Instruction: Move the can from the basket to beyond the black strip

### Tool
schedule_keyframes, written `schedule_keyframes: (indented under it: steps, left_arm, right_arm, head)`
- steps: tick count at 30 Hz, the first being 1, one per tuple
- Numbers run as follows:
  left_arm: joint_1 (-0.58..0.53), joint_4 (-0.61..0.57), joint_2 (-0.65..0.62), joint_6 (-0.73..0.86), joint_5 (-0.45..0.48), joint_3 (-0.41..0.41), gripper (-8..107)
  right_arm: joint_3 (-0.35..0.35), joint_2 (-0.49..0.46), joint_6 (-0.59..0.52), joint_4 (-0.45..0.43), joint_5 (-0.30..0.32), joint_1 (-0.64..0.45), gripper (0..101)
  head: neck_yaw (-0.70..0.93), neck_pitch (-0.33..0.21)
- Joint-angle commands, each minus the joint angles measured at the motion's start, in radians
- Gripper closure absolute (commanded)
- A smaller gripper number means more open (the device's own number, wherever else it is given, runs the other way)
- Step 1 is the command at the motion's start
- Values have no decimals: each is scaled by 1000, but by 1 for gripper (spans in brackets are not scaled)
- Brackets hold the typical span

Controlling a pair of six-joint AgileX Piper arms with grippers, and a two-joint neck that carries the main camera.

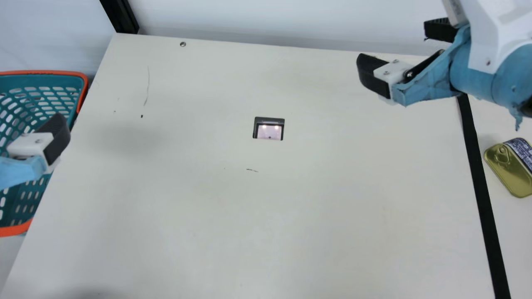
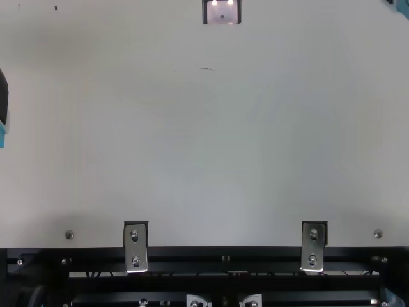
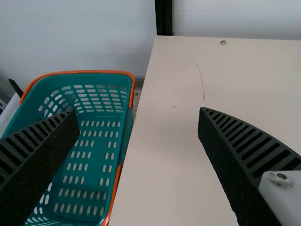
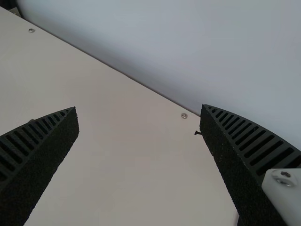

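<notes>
Main view, right edge: the can [image 1: 508,168] lies beyond the black strip [image 1: 476,166]. Left end effector [image 3: 139,112] and right end effector [image 4: 139,108] gape, empty. Placing looks done; next, simply retreat.

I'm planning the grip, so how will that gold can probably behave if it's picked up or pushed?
The can looks like rigid metal, so it should hold its shape. Its smooth, shiny surface may be a little slippery. Being flat with rounded corners, and lying beyond the black strip, it would likely slide rather than roll.
</notes>
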Motion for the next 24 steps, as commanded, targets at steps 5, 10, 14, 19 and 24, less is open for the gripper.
schedule_keyframes:
  steps: [5,10,14,19,24]
  left_arm:
    - [0,0,0,0,0,0,9]
    - [0,0,0,0,0,0,9]
    - [0,0,0,0,0,0,9]
    - [9,-16,-4,20,-2,0,9]
    - [29,-56,-49,51,-12,18,9]
  right_arm:
    - [158,-129,-84,77,-97,-4,0]
    - [272,-232,-139,149,-147,-4,0]
    - [359,-315,-168,199,-174,-2,0]
    - [460,-417,-193,248,-202,0,0]
    - [548,-517,-194,270,-224,7,0]
  head:
    - [8,-3]
    - [8,-3]
    - [8,-3]
    - [8,-3]
    - [8,-3]
